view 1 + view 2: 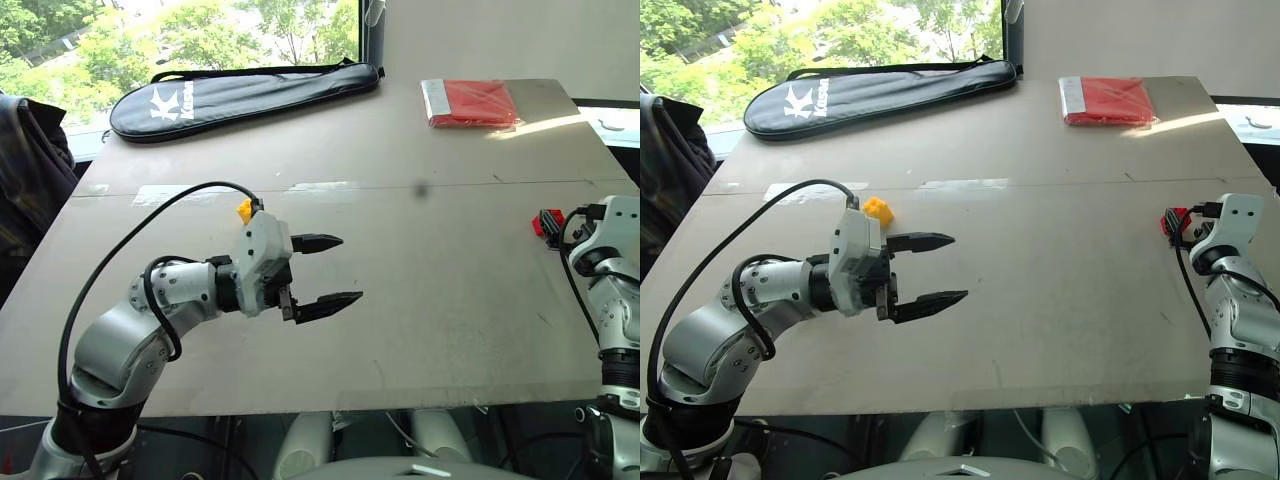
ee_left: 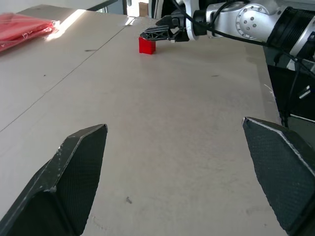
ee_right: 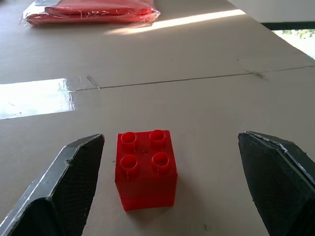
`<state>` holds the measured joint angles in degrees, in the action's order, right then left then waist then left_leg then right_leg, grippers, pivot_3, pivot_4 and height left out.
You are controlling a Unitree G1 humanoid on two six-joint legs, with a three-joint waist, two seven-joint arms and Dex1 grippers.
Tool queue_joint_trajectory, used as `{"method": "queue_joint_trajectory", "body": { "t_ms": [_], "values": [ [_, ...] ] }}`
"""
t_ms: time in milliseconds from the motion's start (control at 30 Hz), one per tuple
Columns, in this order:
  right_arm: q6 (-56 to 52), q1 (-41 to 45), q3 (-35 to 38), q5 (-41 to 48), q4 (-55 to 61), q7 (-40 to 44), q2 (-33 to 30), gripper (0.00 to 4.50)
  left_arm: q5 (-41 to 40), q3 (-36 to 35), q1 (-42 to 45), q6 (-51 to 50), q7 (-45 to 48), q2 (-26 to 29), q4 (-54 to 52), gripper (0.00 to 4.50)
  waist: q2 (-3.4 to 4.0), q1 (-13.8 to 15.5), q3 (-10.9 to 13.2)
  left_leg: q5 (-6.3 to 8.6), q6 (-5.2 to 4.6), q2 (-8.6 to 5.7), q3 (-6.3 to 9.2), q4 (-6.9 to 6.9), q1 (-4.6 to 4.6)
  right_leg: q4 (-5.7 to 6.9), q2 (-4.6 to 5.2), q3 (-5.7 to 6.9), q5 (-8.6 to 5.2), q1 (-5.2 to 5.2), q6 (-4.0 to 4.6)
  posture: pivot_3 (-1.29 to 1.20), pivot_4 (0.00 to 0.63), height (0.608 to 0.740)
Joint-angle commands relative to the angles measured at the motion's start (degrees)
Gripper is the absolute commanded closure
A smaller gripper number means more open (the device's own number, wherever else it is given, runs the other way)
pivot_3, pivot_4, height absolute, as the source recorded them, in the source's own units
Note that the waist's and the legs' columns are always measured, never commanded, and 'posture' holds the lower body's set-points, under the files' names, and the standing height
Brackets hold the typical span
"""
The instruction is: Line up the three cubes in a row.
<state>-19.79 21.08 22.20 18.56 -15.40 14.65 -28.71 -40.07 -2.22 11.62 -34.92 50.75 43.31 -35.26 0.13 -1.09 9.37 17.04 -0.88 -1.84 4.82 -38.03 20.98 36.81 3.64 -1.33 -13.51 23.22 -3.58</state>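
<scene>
The left gripper [image 1: 328, 272] hangs above the surface [image 1: 440, 300] with its two black fingers spread wide and nothing between them, pointing across toward the robot's right. The yellow cube [image 1: 878, 210] sits on the surface just behind this gripper's wrist housing, on its far side, partly hidden by it in the left eye view.

The right gripper [image 2: 156, 29] is at the surface's right edge, its fingers also spread wide and empty. In the right wrist view the red cube [image 3: 145, 168] stands upright with four studs on top, on the surface between the two fingertips [image 3: 74, 167] and a little ahead of them, closer to one than the other and touching neither. In the left wrist view the same cube sits just below and ahead of the right gripper's tips; whether they brush it from that angle cannot be told.

The yellow and red cubes lie well apart, one near each gripper.

Beyond the right gripper, at the far end of the surface, lies a flat red packet [image 1: 470, 102] in clear wrap. A long black racket bag [image 1: 240, 98] lies along the far edge beyond the left gripper.
</scene>
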Motion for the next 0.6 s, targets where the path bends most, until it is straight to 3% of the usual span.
{"method": "queue_joint_trajectory", "body": {
  "t_ms": [33,233,267,333,500,600],
  "values": [
    [0.9,1.6,-0.6,-0.5,-1.6,0.7,-0.1,0.0,-1.3,-1.5,0.0,-0.3,-0.2,0.8,-2.3,0.02,0.0,0.0,0.0,0.0,0.0,0.0,0.0,0.0,0.0,0.01,-0.01,0.0,0.0,0.0,0.0,0.0,0.15,0.74],
    [1.5,2.9,-2.4,-1.0,-5.4,2.7,-0.2,0.0,-1.8,-2.9,-0.8,0.1,0.1,1.0,-2.2,0.02,0.01,0.0,0.0,0.01,-0.02,0.0,-0.03,-0.01,-0.02,0.02,-0.02,-0.04,0.0,0.0,0.0,0.0,0.15,0.74],
    [1.6,3.0,-2.6,-1.0,-5.6,3.0,-0.2,0.52,-1.7,-3.0,-1.3,0.4,0.5,1.0,-2.1,0.0,0.01,0.0,0.0,0.0,-0.01,0.0,-0.03,-0.01,-0.02,0.02,-0.02,-0.04,0.0,0.0,0.0,0.0,0.15,0.74],
    [2.0,3.1,-2.9,-1.3,-5.9,3.2,-0.3,0.78,-1.5,-3.3,-1.7,1.0,0.7,0.7,-1.9,0.0,0.01,0.0,0.0,-0.01,0.0,0.0,-0.03,-0.01,-0.02,0.02,-0.02,-0.04,0.0,0.0,0.0,0.0,0.15,0.74],
    [2.9,3.3,-3.3,-1.9,-6.4,3.9,-0.7,3.24,-1.1,-2.8,-1.4,2.2,-0.5,-1.2,-1.3,0.0,0.01,0.1,0.0,-0.01,0.01,0.0,-0.04,-0.01,-0.02,0.02,-0.02,-0.06,0.01,0.0,0.0,0.0,0.15,0.74],
    [3.2,2.8,-4.2,-1.6,-4.7,7.1,-1.3,3.25,-0.3,-2.2,-2.2,2.9,-0.4,-1.6,-1.3,0.0,0.01,0.1,0.0,-0.02,0.03,0.0,-0.04,-0.02,-0.02,0.02,-0.02,-0.06,0.01,0.0,0.0,0.0,0.15,0.74]
  ]
}}
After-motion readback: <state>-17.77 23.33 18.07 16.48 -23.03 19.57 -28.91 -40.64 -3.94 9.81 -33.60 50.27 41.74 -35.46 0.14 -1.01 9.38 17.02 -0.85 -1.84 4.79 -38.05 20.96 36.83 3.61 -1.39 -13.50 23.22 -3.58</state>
